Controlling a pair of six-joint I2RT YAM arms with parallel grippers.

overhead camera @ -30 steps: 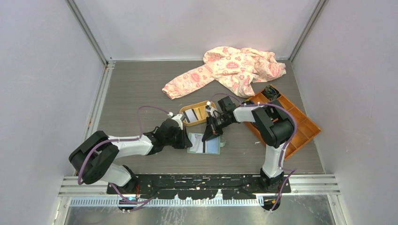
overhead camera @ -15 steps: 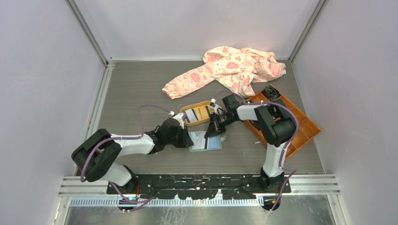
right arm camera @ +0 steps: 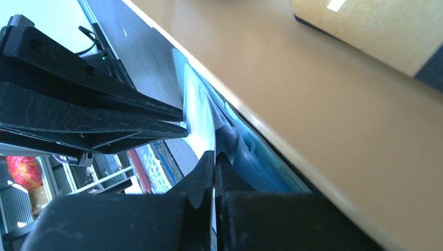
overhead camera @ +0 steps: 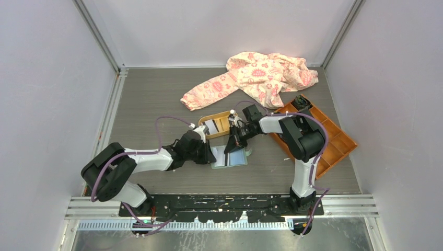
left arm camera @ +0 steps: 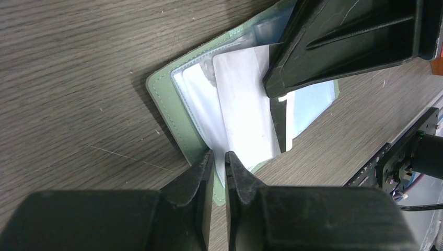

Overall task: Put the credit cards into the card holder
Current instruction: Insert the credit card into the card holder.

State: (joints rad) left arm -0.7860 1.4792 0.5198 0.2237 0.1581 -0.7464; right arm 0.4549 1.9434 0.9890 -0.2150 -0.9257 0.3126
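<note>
The pale green card holder (overhead camera: 237,159) lies open on the table, its clear sleeves facing up (left arm camera: 167,104). My left gripper (left arm camera: 219,159) is slightly open at its left edge. A white credit card (left arm camera: 245,120) with a dark stripe rests slanted over the sleeves. My right gripper (right arm camera: 214,157) is shut on that card's edge, and its fingers (left arm camera: 339,47) cross the top of the left wrist view. Another credit card (overhead camera: 211,127) lies in the orange oval tray (overhead camera: 225,119) just behind the holder.
An orange compartmented box (overhead camera: 334,144) sits at the right, close to the right arm. A pink patterned garment (overhead camera: 256,76) lies at the back. The tray's wall (right arm camera: 313,104) runs right beside the right gripper. The left gripper's fingers (right arm camera: 104,115) fill the left of the right wrist view.
The right gripper has shifted a little farther back with the card, over the open holder. The left gripper has edged to the right at the holder's left edge.
</note>
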